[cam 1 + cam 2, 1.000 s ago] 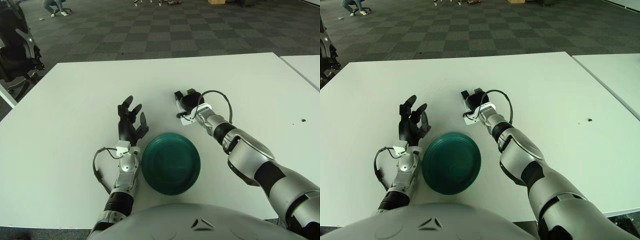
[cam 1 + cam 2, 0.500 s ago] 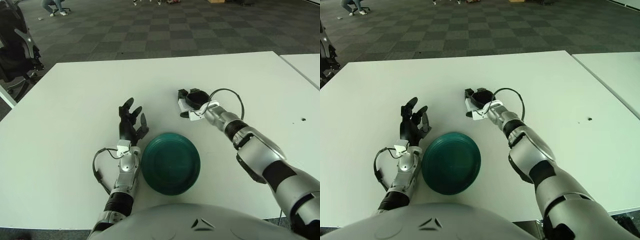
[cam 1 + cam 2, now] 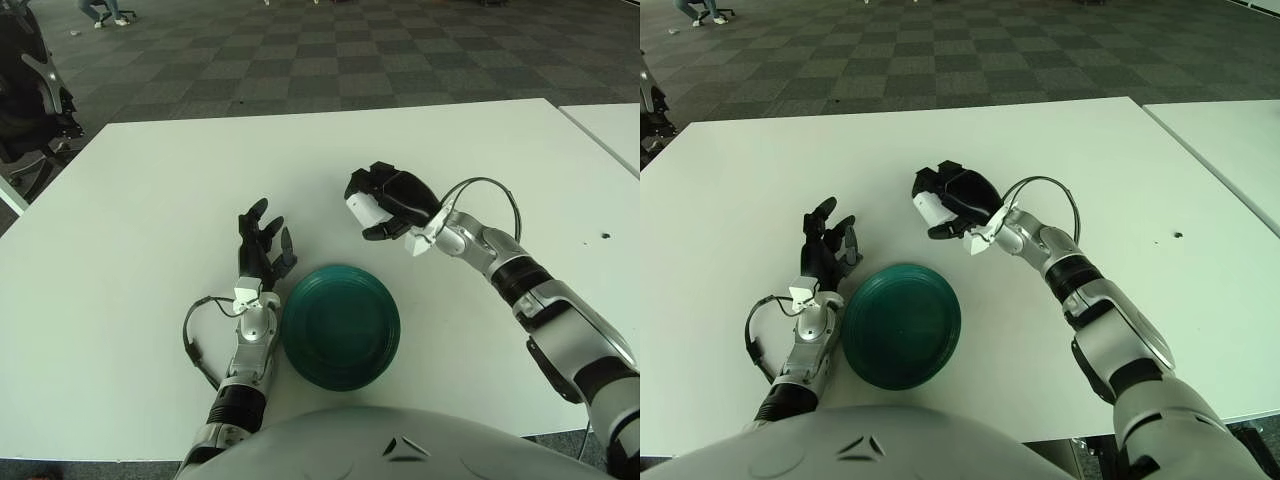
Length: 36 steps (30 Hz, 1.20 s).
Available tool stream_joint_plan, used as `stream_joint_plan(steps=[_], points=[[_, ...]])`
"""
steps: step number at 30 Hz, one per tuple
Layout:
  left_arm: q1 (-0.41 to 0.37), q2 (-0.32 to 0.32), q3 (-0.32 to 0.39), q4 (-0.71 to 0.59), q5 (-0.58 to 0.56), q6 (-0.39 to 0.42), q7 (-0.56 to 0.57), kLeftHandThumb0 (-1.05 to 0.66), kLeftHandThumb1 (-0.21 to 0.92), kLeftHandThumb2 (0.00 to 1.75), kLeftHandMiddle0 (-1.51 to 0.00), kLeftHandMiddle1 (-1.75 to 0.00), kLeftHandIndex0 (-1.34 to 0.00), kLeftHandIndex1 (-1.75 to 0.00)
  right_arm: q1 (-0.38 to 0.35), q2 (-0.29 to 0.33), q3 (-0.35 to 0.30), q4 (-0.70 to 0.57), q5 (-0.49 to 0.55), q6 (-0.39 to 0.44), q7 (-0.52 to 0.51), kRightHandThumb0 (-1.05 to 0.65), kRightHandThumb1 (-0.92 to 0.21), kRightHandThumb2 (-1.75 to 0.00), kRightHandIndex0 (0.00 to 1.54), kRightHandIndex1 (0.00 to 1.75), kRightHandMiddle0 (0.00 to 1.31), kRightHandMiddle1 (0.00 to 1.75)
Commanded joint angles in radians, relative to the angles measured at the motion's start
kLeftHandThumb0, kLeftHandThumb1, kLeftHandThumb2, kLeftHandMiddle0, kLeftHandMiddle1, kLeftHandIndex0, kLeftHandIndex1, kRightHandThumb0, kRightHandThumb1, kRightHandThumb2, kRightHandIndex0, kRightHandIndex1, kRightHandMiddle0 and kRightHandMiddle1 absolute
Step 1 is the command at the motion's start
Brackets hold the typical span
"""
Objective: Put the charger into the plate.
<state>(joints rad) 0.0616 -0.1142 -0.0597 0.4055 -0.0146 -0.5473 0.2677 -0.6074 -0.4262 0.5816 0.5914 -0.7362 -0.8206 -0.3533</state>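
A dark green round plate (image 3: 341, 325) sits on the white table near its front edge. My right hand (image 3: 385, 200) hovers above the table just beyond the plate, its black fingers curled around a small white charger (image 3: 361, 209); the same charger (image 3: 931, 208) shows in the right eye view. The hand is raised off the table surface. My left hand (image 3: 260, 250) shows just left of the plate, fingers spread and pointing away from me, holding nothing.
The white table (image 3: 150, 200) stretches wide on both sides. A second white table (image 3: 610, 125) lies at the far right. A black chair (image 3: 30, 100) stands off the table's left rear corner. Dark checkered floor lies beyond.
My right hand has lifted off the table with the charger and swung higher, the arm drawing to the right. The left hand and plate have stayed put.
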Motion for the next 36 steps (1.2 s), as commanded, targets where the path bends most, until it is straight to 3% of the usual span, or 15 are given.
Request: stream_joint_plan(steps=[1, 4, 9, 14, 16, 20, 24, 28, 31, 36], points=[[0.156, -0.074, -0.001, 0.132, -0.006, 0.02, 0.006, -0.72, 0.92, 0.87, -0.3, -0.78, 0.0, -0.8, 0.003, -0.005, -0.004, -0.078, -0.033, -0.145, -0.042, -0.48, -0.32, -1.32, 1.24, 1.75, 0.61, 1.75], [0.148, -0.068, 0.005, 0.15, -0.01, 0.007, 0.0, -0.72, 0.92, 0.86, -0.29, -0.78, 0.0, -0.8, 0.011, -0.006, 0.008, -0.083, -0.063, -0.203, -0.043, -0.47, -0.32, -1.3, 1.24, 1.75, 0.6, 1.75], [0.145, -0.065, 0.013, 0.165, -0.03, -0.015, -0.025, -0.71, 0.92, 0.84, -0.26, -0.77, 0.0, -0.79, 0.015, -0.018, 0.024, -0.11, -0.055, -0.281, 0.042, -0.47, -0.34, -1.29, 1.21, 1.75, 0.59, 1.75], [0.149, -0.06, 0.013, 0.161, -0.021, -0.005, -0.031, -0.72, 0.92, 0.84, -0.24, -0.76, 0.0, -0.77, -0.014, -0.048, 0.08, -0.133, 0.08, -0.333, 0.258, -0.46, -0.36, -1.26, 1.18, 1.75, 0.57, 1.75], [0.15, -0.06, 0.013, 0.156, -0.015, 0.001, -0.028, -0.73, 0.92, 0.84, -0.24, -0.76, 0.0, -0.76, -0.006, -0.064, 0.103, -0.168, 0.17, -0.297, 0.372, -0.46, -0.37, -1.24, 1.18, 1.75, 0.57, 1.75], [0.152, -0.063, 0.01, 0.146, -0.015, 0.012, -0.028, -0.74, 0.92, 0.84, -0.24, -0.75, 0.0, -0.75, 0.073, -0.135, 0.15, -0.371, 0.434, -0.057, 0.666, -0.45, -0.4, -1.21, 1.18, 1.75, 0.55, 1.75], [0.147, -0.066, 0.011, 0.148, -0.022, 0.018, -0.032, -0.74, 0.92, 0.84, -0.25, -0.74, 0.0, -0.77, 0.112, -0.164, 0.161, -0.5, 0.536, 0.132, 0.847, -0.45, -0.41, -1.2, 1.18, 1.75, 0.54, 1.75], [0.141, -0.069, 0.015, 0.159, -0.031, 0.013, -0.039, -0.73, 0.92, 0.84, -0.25, -0.75, 0.0, -0.79, 0.106, -0.137, 0.175, -0.565, 0.507, 0.193, 0.939, -0.44, -0.43, -1.18, 1.15, 1.75, 0.53, 1.75], [0.135, -0.073, 0.019, 0.172, -0.042, 0.002, -0.049, -0.73, 0.92, 0.84, -0.24, -0.77, 0.0, -0.8, 0.106, -0.099, 0.176, -0.583, 0.366, 0.144, 0.919, -0.43, -0.46, -1.14, 1.12, 1.75, 0.5, 1.75], [0.13, -0.079, 0.024, 0.184, -0.047, -0.008, -0.062, -0.73, 0.92, 0.85, -0.23, -0.8, 0.0, -0.82, 0.123, -0.096, 0.177, -0.566, 0.245, 0.064, 0.907, -0.41, -0.55, -1.02, 1.03, 1.75, 0.43, 1.75]])
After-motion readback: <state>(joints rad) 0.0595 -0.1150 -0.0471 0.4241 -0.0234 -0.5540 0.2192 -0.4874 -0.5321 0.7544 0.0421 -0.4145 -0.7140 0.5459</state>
